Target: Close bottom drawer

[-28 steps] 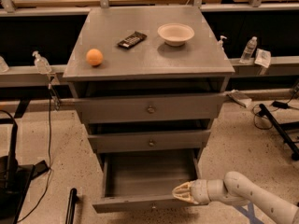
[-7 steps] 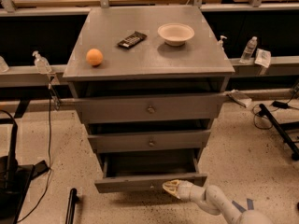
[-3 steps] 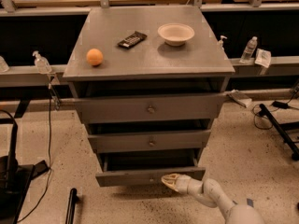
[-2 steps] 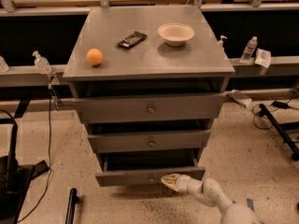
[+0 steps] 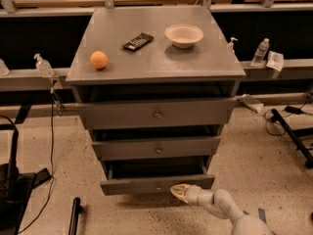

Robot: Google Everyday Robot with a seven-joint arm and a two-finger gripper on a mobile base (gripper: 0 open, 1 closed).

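The bottom drawer point(image 5: 156, 184) is the narrowest grey front of the cabinet, with a small round knob. It stands slightly pulled out, with a dark gap above its front. My gripper point(image 5: 179, 192) is at the lower right of that front, its pale tip against or just below the drawer's bottom edge. The white arm point(image 5: 230, 212) runs from it to the lower right corner.
The grey cabinet top point(image 5: 156, 58) holds an orange point(image 5: 99, 59), a black remote point(image 5: 138, 41) and a white bowl point(image 5: 184, 35). The middle drawer point(image 5: 157, 148) and top drawer point(image 5: 157, 113) sit above. Black stands rest on the floor at left point(image 5: 14, 190) and right point(image 5: 293, 136).
Over nine seconds the bottom drawer has gone from far out to nearly in, with my gripper following it toward the cabinet. In the last second little has moved.
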